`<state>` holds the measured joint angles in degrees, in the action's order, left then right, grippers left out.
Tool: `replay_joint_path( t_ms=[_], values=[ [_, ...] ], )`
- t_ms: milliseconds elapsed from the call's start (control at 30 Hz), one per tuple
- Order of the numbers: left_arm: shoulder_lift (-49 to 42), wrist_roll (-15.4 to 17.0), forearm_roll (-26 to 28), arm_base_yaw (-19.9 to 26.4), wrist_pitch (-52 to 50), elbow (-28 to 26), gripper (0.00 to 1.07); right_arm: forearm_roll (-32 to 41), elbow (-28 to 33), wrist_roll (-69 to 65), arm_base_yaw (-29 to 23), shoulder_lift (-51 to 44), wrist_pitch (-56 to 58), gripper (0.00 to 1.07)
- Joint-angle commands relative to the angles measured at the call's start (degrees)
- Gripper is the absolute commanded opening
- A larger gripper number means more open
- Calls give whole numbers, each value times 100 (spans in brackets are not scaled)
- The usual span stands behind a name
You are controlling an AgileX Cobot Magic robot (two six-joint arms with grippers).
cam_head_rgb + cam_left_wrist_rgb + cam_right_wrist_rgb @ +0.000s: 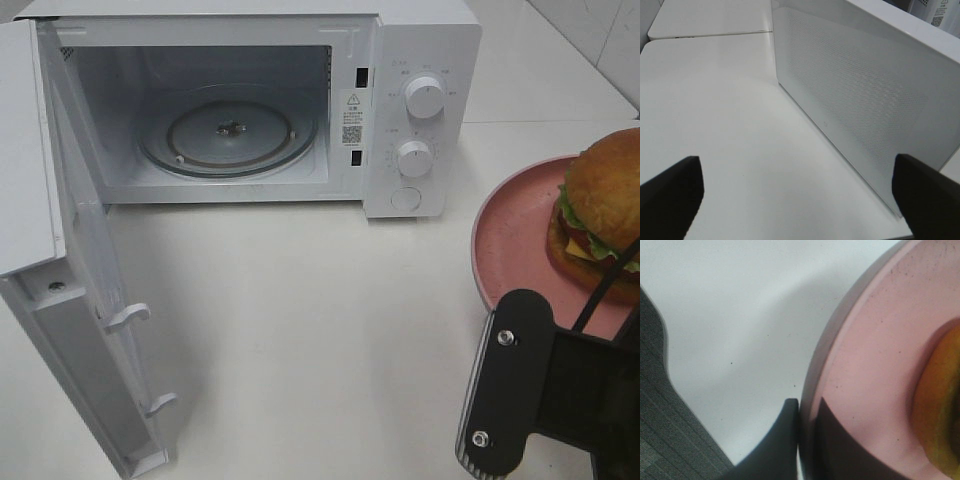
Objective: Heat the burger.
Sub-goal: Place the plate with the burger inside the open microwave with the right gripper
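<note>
— On the table's right side the burger (603, 205) sits on the pink plate (510, 240); right gripper (805, 407) clamped on the plate's rim, one jaw inside, one outside; wrist (505, 385) low at the plate's near side; carry tips?
— Keep the plate level; lift clear, slide through the microwave (420, 60) opening onto the turntable (230, 135); door (90, 330) stands wide
— And left gripper (797, 192)?
— Jaws apart, empty, beside the door's outer face

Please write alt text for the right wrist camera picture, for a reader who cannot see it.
The right gripper pinches the rim of the pink plate, one finger on each side. The burger sits on the plate at the picture's edge. The white table lies beside it.
</note>
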<state>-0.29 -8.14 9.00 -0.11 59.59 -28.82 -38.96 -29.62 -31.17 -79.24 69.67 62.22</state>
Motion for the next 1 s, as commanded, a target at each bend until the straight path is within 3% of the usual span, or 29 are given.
replay_joint_path(
  t_ms=[33,1000],
  values=[
    [-132,6,23,6,-11,11,94,-390,11,241,-29,-29,97,0],
    [-132,6,23,6,-11,11,94,-424,11,1925,-29,-29,-1358,0]
  ],
)
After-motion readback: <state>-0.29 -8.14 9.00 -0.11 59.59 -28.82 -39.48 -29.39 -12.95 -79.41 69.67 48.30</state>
